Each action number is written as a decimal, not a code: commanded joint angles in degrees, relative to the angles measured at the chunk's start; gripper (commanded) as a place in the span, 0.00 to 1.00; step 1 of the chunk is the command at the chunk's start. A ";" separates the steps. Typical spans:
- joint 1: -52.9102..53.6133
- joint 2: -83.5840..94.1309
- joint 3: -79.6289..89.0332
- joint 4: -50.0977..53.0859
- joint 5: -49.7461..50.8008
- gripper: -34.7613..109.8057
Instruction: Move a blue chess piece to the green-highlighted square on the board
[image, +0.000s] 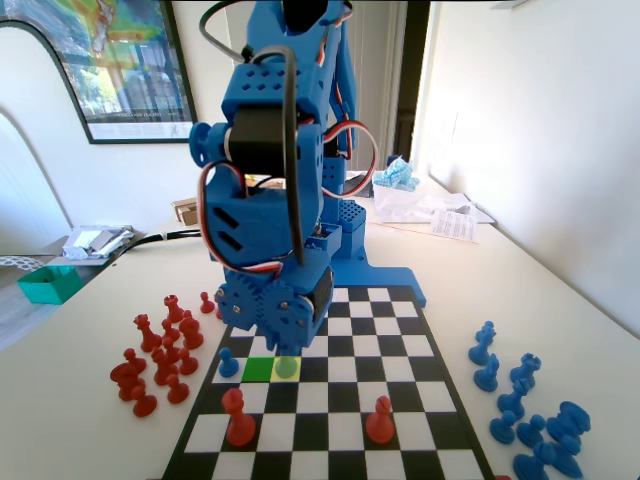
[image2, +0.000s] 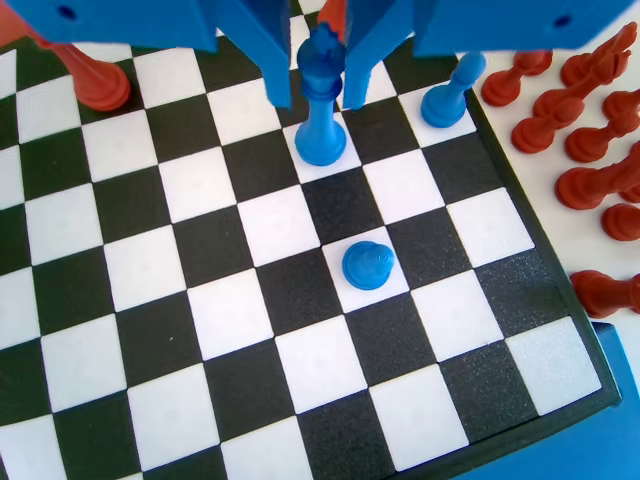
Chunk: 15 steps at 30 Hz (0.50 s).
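A slim blue chess piece (image2: 320, 140) with a knobbed head stands upright on the board (image2: 200, 300). In the fixed view this blue chess piece (image: 287, 367) sits on the pale yellow square. The green-highlighted square (image: 259, 368) lies bare just to its left, and a blue pawn (image: 228, 362) stands one square further left. My gripper (image2: 318, 100) is low over the piece with a jaw on either side of its head. A gap shows on the left side, so it is not quite shut. In the fixed view the gripper (image: 285, 348) hangs just over the yellow square.
Another blue pawn (image2: 447, 95) and a blue piece seen from above (image2: 368, 265) stand nearby. Two red pieces (image: 239, 418) (image: 380, 420) stand on the near rows of the board (image: 340, 400). Red pieces (image: 160, 350) cluster off-board left and blue ones (image: 530, 410) right.
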<state>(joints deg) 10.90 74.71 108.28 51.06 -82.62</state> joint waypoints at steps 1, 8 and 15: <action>0.62 1.49 0.53 0.00 -0.79 0.26; 0.88 1.93 0.18 0.26 -0.97 0.25; 2.11 4.48 -4.57 5.71 0.26 0.25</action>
<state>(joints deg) 11.51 74.71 108.02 53.61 -82.53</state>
